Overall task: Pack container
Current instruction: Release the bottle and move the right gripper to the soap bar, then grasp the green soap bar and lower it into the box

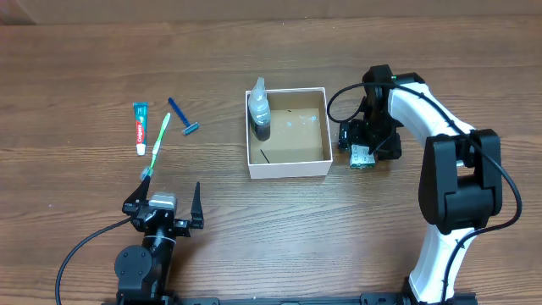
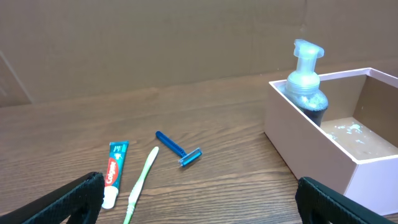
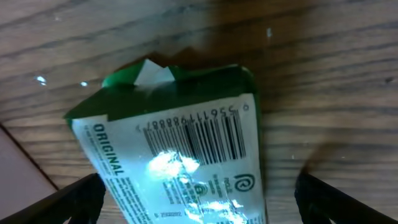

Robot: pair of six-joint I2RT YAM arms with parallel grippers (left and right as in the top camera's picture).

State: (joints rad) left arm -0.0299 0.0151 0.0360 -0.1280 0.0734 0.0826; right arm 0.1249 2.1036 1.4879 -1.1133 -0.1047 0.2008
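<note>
The container (image 1: pixel 288 160) is a square white cardboard box with a brown floor at mid-table, also in the left wrist view (image 2: pixel 311 146). A foam pump bottle (image 1: pixel 258 108) stands in its left part, and shows in the left wrist view (image 2: pixel 306 84). A green soap packet (image 1: pixel 363 158) lies on the table right of the box; it fills the right wrist view (image 3: pixel 180 155). My right gripper (image 3: pixel 199 208) is open, its fingers on either side of the packet, just above it. My left gripper (image 1: pixel 163 207) is open and empty at the front left.
A toothpaste tube (image 1: pixel 140 127), a green toothbrush (image 1: pixel 158 146) and a blue razor (image 1: pixel 183 117) lie at the left of the table; they also show in the left wrist view (image 2: pixel 115 171) (image 2: pixel 140 183) (image 2: pixel 178 149). A black cable (image 1: pixel 80 254) trails from the left arm.
</note>
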